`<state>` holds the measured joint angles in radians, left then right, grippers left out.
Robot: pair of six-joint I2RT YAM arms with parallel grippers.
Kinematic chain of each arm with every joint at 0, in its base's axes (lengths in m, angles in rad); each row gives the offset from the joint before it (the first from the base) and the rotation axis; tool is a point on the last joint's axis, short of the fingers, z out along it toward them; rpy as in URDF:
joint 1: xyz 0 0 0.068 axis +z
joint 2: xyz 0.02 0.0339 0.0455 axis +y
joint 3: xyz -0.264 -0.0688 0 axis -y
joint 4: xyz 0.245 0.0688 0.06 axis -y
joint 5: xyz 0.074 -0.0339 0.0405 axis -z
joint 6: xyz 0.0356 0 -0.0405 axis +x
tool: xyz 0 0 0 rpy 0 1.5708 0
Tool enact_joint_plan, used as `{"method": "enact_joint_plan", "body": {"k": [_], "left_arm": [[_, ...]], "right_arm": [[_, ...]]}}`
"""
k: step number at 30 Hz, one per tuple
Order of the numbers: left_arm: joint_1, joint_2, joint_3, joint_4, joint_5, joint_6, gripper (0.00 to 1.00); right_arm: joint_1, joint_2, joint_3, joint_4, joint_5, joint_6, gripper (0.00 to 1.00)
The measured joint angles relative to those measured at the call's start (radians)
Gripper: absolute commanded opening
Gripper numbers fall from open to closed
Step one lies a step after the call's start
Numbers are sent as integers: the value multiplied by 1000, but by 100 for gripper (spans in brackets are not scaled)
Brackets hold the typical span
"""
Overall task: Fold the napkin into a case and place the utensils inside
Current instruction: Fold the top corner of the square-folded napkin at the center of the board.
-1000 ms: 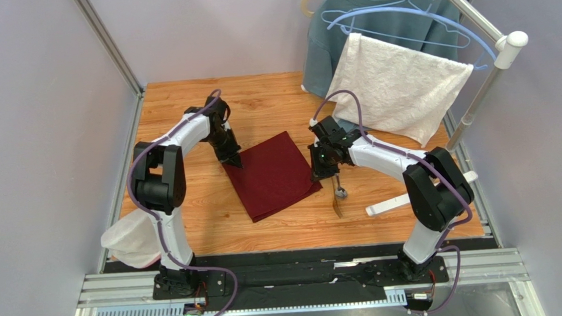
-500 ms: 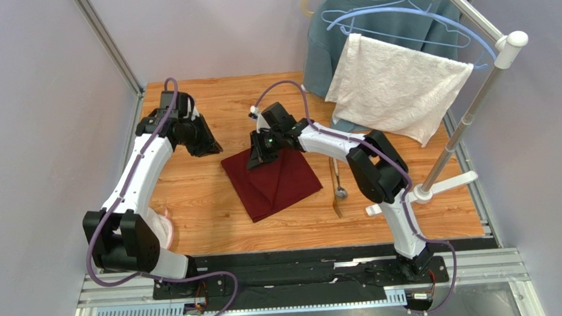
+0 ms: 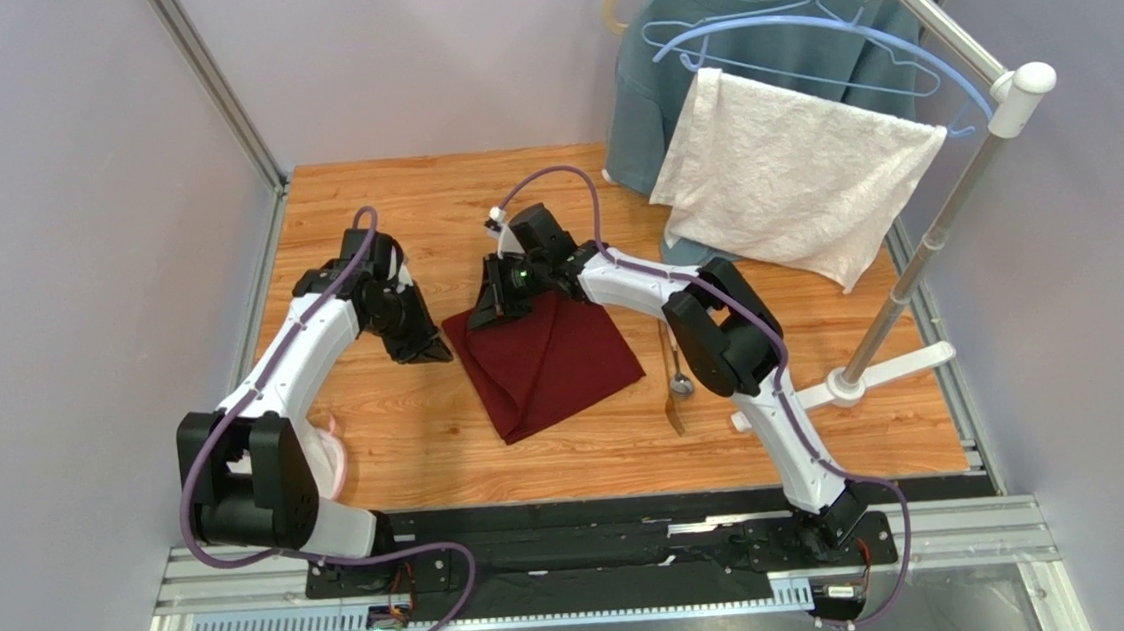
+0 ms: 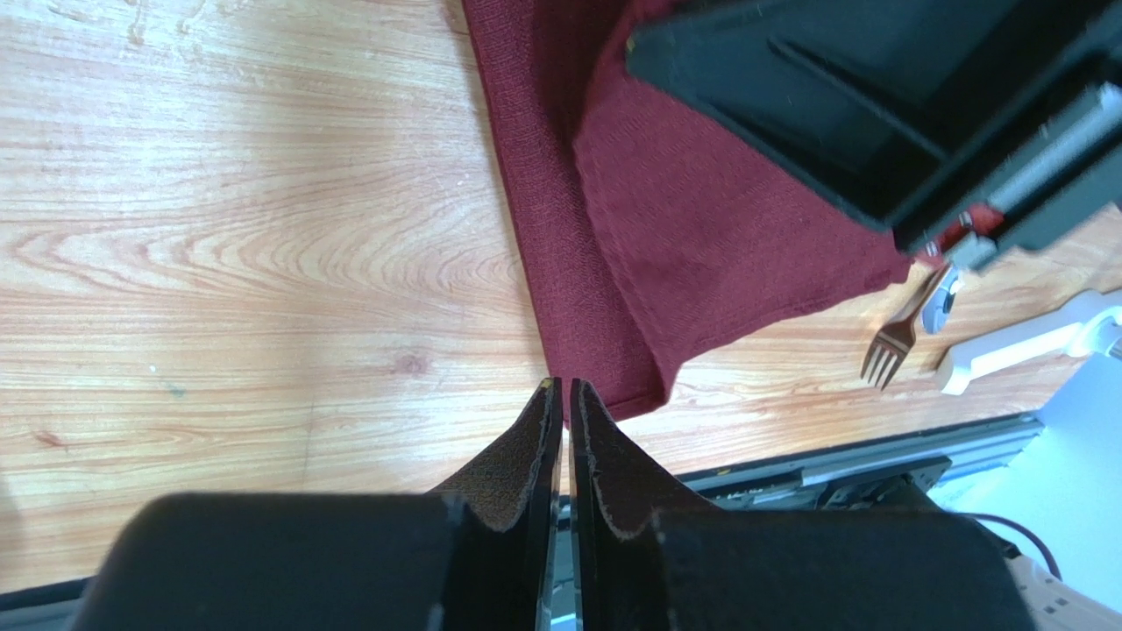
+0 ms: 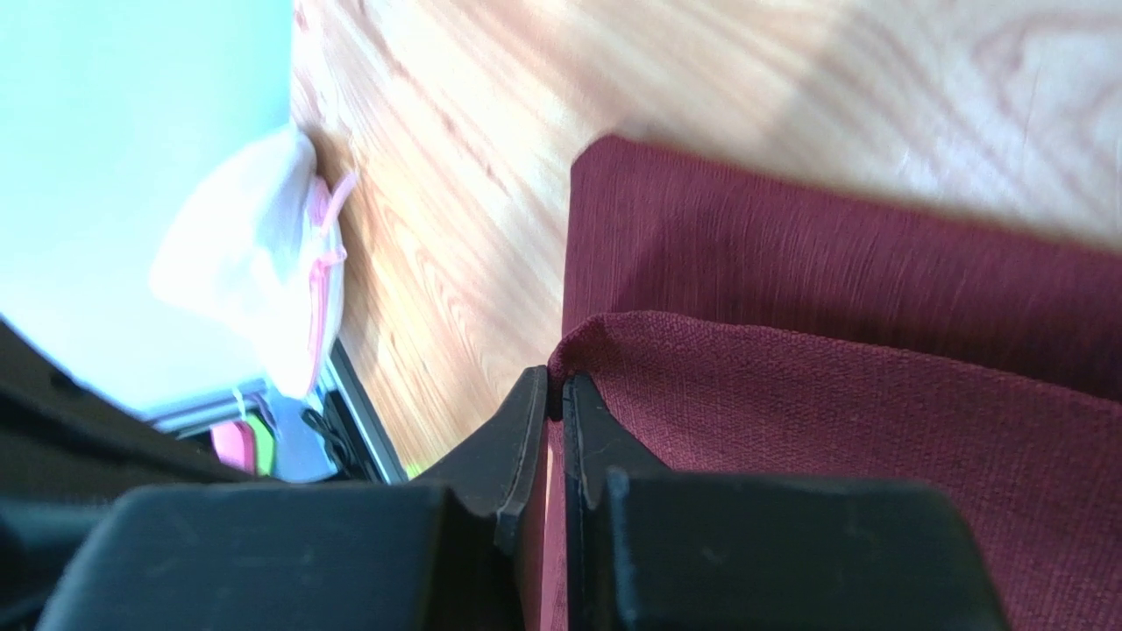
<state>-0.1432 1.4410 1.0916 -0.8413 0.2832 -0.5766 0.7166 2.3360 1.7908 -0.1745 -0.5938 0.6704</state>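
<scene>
The maroon napkin (image 3: 557, 364) lies on the wooden table, its right part folded over to the left. My right gripper (image 3: 490, 311) is shut on the folded napkin edge (image 5: 790, 395) at the cloth's far left corner. My left gripper (image 3: 431, 350) is shut and empty just left of the napkin (image 4: 659, 224), its tips above the wood beside the cloth's left edge. The silver spoon (image 3: 682, 383) and the golden-brown fork (image 3: 674, 418) lie side by side right of the napkin; the fork (image 4: 893, 350) also shows in the left wrist view.
A white textured towel (image 3: 799, 177) and a grey-blue sweatshirt (image 3: 683, 50) hang on a rack at the back right; the rack's white foot (image 3: 889, 368) rests near the utensils. A white and pink bag (image 5: 270, 263) sits at the table's left edge.
My right gripper has carried the napkin's right edge across to the left, folding the cloth over. My left arm swung away and has come back beside the napkin's left edge.
</scene>
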Motion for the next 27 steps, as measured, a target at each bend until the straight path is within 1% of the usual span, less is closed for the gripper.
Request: {"method": "enact_joint_plan", "body": {"k": [12, 18, 21, 22, 25, 27], "left_arm": [[0, -42, -40, 16, 4, 0, 12], [0, -45, -44, 16, 11, 0, 12], [0, -45, -45, 16, 18, 0, 12], [0, -45, -45, 17, 24, 0, 12], [0, -43, -45, 27, 58, 0, 12], [-2, -35, -45, 37, 77, -1, 12]], "right_arm": [[-3, 113, 102, 42, 18, 100, 4], [-7, 137, 143, 46, 22, 117, 8], [-9, 153, 171, 47, 22, 123, 16], [-9, 160, 180, 47, 21, 126, 25], [-10, 179, 208, 47, 19, 132, 38], [-11, 182, 213, 41, 14, 129, 41]]}}
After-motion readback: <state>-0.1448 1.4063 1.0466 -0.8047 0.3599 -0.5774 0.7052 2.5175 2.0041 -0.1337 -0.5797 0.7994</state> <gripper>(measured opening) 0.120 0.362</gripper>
